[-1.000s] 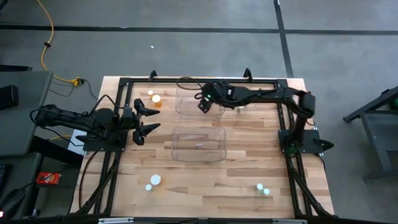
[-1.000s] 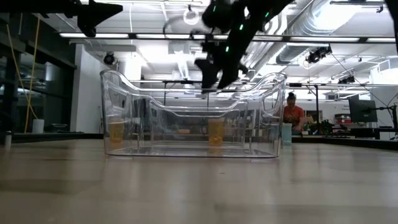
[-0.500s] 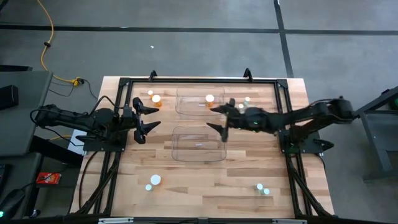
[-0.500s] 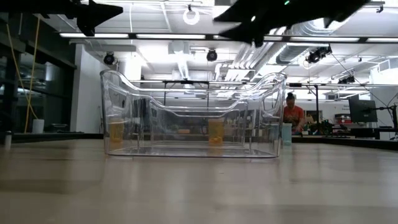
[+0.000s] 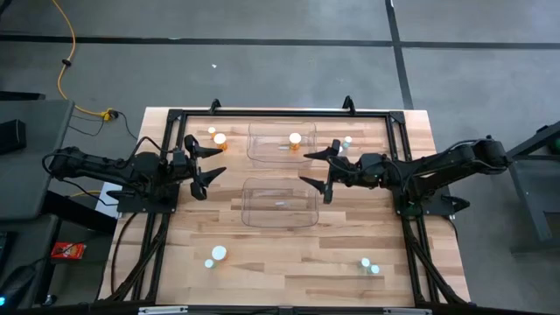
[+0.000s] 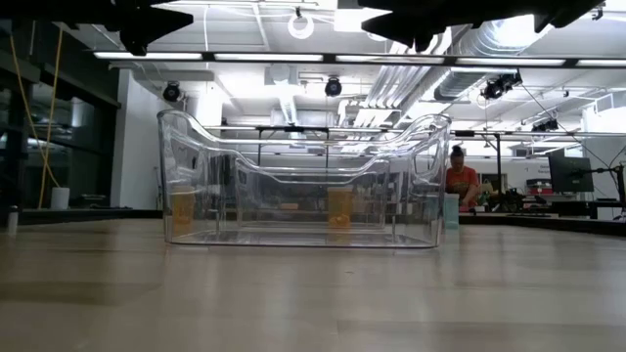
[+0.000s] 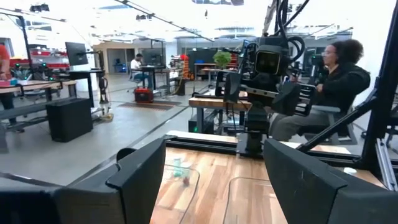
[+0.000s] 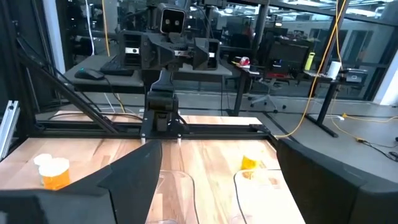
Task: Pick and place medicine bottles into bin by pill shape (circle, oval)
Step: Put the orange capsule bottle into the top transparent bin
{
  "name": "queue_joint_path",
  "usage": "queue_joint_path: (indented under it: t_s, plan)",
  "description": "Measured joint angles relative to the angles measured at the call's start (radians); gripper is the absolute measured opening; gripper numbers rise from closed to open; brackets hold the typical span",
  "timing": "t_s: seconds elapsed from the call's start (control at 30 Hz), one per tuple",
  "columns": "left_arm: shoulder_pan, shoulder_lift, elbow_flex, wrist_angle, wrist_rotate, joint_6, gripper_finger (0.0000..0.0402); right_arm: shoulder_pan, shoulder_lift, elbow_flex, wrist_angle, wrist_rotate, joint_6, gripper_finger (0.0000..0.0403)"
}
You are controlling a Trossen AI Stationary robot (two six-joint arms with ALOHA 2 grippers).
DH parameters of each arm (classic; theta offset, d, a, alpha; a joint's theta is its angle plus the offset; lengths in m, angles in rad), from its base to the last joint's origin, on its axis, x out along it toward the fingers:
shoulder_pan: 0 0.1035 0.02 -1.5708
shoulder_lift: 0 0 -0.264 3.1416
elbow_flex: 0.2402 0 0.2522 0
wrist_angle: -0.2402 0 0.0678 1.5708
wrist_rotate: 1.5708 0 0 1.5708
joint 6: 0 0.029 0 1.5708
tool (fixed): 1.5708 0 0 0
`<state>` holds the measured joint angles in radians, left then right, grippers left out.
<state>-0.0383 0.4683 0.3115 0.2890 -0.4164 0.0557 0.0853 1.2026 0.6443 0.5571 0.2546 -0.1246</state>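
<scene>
Bottle [image 5: 295, 140] beyond empty right claw [image 5: 316, 167]

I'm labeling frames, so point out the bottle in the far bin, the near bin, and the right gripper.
Bottle [image 5: 295, 140]: high view, on its white cap.
Near bin [image 5: 246, 203]: high view, on its left rim.
Right gripper [image 5: 317, 169]: high view, midway between its open fingertips.

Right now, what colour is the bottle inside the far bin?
Translucent orange with a white cap, clearest in the high view.

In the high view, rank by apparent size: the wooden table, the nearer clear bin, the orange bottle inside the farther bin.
1. Wooden table, largest.
2. Nearer clear bin.
3. Orange bottle, by far the smallest.
</scene>
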Motion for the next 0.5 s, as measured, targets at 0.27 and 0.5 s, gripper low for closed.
queue_joint_path:
  t_s: [0.27,0.5]
  plan:
    - [0.003,0.06,0.002,-0.03,-0.372,-0.088,0.0262,0.0,0.0,0.0,0.0,0.016,0.0,0.0311]
    - [0.148,0.238,0.061,-0.19,-0.472,-0.279,0.0258,0.0,0.0,0.001,0.001,0.076,0.0,0.0311]
